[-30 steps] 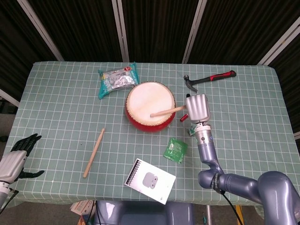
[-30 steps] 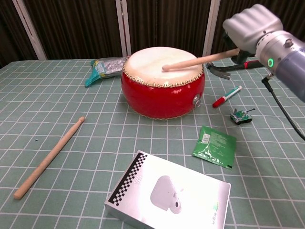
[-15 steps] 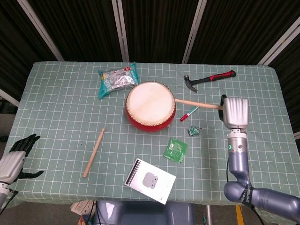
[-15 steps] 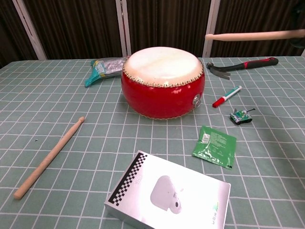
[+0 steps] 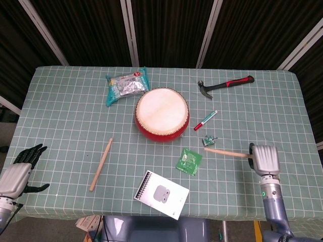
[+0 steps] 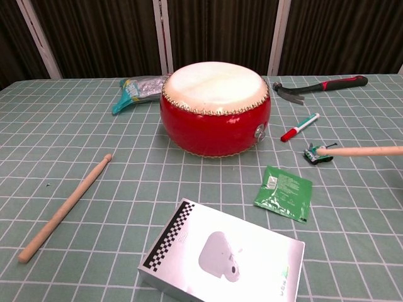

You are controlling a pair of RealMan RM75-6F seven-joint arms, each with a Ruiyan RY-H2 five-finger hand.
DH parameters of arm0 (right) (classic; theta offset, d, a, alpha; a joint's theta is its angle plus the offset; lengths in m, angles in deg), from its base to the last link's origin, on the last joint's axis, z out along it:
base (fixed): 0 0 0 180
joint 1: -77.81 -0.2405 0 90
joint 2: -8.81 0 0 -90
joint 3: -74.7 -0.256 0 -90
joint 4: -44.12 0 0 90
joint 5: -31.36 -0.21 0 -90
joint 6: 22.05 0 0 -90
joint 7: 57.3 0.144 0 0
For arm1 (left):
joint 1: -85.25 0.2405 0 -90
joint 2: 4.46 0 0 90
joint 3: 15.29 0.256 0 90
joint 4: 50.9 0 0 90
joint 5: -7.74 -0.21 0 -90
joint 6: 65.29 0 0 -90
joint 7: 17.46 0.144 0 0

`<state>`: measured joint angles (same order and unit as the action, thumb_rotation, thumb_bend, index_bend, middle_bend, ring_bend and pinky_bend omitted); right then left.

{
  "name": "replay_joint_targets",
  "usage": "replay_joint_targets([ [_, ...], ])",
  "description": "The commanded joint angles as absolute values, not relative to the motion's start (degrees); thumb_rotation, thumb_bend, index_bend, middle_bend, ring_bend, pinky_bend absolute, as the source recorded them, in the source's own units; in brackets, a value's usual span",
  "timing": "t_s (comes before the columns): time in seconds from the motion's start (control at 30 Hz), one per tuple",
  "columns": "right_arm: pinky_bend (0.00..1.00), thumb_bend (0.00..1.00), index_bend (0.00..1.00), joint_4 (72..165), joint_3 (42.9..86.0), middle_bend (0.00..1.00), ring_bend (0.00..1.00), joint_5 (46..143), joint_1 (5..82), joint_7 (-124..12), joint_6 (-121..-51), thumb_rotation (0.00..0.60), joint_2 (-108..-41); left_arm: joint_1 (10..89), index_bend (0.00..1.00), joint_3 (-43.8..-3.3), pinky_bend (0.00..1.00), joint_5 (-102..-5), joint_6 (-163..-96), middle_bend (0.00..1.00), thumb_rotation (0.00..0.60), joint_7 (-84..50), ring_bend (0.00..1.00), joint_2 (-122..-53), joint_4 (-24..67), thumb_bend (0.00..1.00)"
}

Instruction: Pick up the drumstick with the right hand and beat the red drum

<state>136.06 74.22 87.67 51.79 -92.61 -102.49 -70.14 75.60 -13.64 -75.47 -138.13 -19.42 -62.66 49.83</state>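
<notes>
The red drum (image 5: 162, 115) (image 6: 216, 108) with its pale skin stands in the middle of the table. My right hand (image 5: 264, 159) is at the front right, fingers closed around the end of a wooden drumstick (image 5: 226, 152) (image 6: 359, 151). The stick points left, its tip beside the small green toy (image 5: 208, 141) (image 6: 317, 155), well clear of the drum. A second drumstick (image 5: 101, 164) (image 6: 64, 207) lies loose at the front left. My left hand (image 5: 19, 168) hangs off the table's front-left corner, empty with fingers spread.
A hammer (image 5: 225, 84) lies at the back right, a red marker (image 5: 205, 120) right of the drum, a snack bag (image 5: 126, 84) behind the drum. A green sachet (image 5: 189, 161) and a white earbuds box (image 5: 161, 194) lie in front.
My right hand has swung away from the drum with the drumstick, moving right and toward the front edge and lowering. The left hand has barely moved.
</notes>
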Motion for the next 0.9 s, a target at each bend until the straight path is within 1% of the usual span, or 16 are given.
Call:
replay_joint_targets([
  [0.03,1.00,0.57,0.90,133.82,74.18,1.00,1.00,87.71,52.48,-93.43,-101.59,0.600,-72.53,75.74,0.00,-13.60,0.00,-75.74,-138.47,0.00,0.600,-19.35,0.00,-62.88,49.57,0.00],
  [0.17,1.00,0.57,0.86,132.74,73.42,1.00,1.00,87.55,52.56,-94.44,-100.99,0.600,-74.22,75.86,0.00,-13.58,0.00,-75.73,-138.59,0.00,0.600,-19.75,0.00,-62.98,49.36,0.00],
  [0.27,1.00,0.57,0.77,132.39,72.95,1.00,1.00,87.67,52.46,-96.13,-100.89,0.600,-74.98,75.84,0.00,-13.62,0.00,-75.58,-138.49,0.00,0.600,-19.94,0.00,-62.90,49.43,0.00],
  [0.4,1.00,0.57,0.52,133.38,72.25,1.00,1.00,84.53,51.76,-102.87,-100.34,0.600,-75.28,75.77,0.00,-13.59,0.00,-75.15,-138.07,0.00,0.600,-19.81,0.00,-62.75,49.65,0.00],
  [0.47,0.99,0.57,0.39,133.85,71.48,0.98,1.00,82.76,51.46,-105.46,-100.47,0.600,-75.58,75.81,0.00,-13.53,0.00,-75.10,-138.00,0.00,0.600,-19.93,0.00,-62.64,49.69,0.00],
  [0.53,0.94,0.52,0.27,134.29,70.94,0.92,0.99,81.28,51.25,-107.48,-100.48,0.600,-75.76,75.86,0.00,-13.55,0.00,-75.19,-138.16,0.00,0.600,-19.97,0.00,-62.60,49.66,0.00],
  [0.57,0.93,0.49,0.23,134.59,70.79,0.90,0.97,80.39,51.21,-108.84,-100.74,0.600,-75.83,75.88,0.00,-13.55,0.00,-75.19,-138.18,0.00,0.600,-20.00,0.00,-62.58,49.67,0.00],
  [0.63,0.90,0.42,0.12,135.63,70.58,0.82,0.92,78.51,51.18,-111.98,-101.65,0.600,-75.76,75.92,0.00,-13.53,0.00,-75.10,-138.14,0.00,0.600,-20.12,0.00,-62.54,49.69,0.00],
  [0.67,0.90,0.40,0.09,136.32,70.47,0.79,0.90,77.74,51.15,-113.47,-102.24,0.600,-75.65,75.92,0.00,-13.57,0.00,-75.07,-138.17,0.00,0.600,-20.18,0.00,-62.54,49.69,0.00],
  [0.8,0.90,0.36,0.05,139.19,70.30,0.74,0.87,76.58,51.56,-116.10,-104.38,0.600,-74.87,75.97,0.00,-13.66,0.00,-75.06,-138.35,0.00,0.600,-20.16,0.00,-62.62,49.69,0.00],
  [0.83,0.88,0.36,0.04,140.11,70.26,0.72,0.86,76.30,51.79,-116.45,-104.93,0.600,-74.48,75.98,0.00,-13.68,0.00,-75.06,-138.40,0.00,0.600,-20.08,0.00,-62.62,49.78,0.00],
  [0.9,0.81,0.36,0.03,142.03,70.39,0.68,0.82,76.21,52.36,-116.94,-106.22,0.600,-73.60,76.07,0.00,-13.68,0.00,-75.18,-138.63,0.00,0.600,-20.05,0.00,-62.63,49.89,0.00],
])
